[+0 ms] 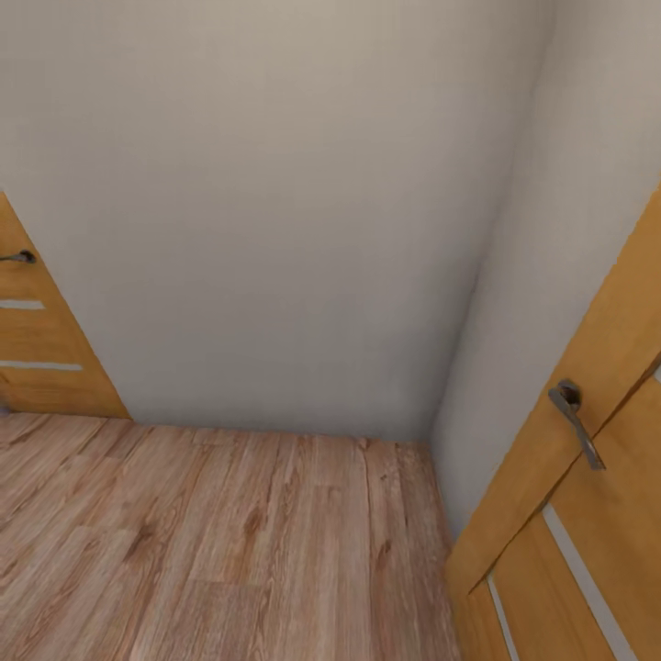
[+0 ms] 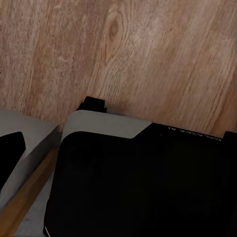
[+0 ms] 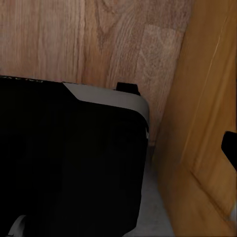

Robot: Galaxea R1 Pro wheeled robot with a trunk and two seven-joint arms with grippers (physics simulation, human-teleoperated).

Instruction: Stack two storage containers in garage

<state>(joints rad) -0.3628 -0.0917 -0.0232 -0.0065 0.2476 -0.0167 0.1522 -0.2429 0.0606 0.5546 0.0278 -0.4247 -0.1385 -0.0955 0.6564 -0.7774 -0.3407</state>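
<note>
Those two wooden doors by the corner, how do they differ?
The right door fills much more of the head view than the left door. The right door's handle shows whole, angled downward; the left door's handle is cut by the edge. Both are orange-brown with pale inset strips.

Head view: even, soft, fairly bright light, source not visible; white wall [image 1: 275, 211] shades gently darker toward corner; door [image 1: 588, 514] edges lean outward, wide-angle stretch. Wrist views dimmer, soft-focus; black robot base [image 2: 143, 182] nearly featureless; plank floor [image 3: 89, 39] grain slightly blurred
</note>
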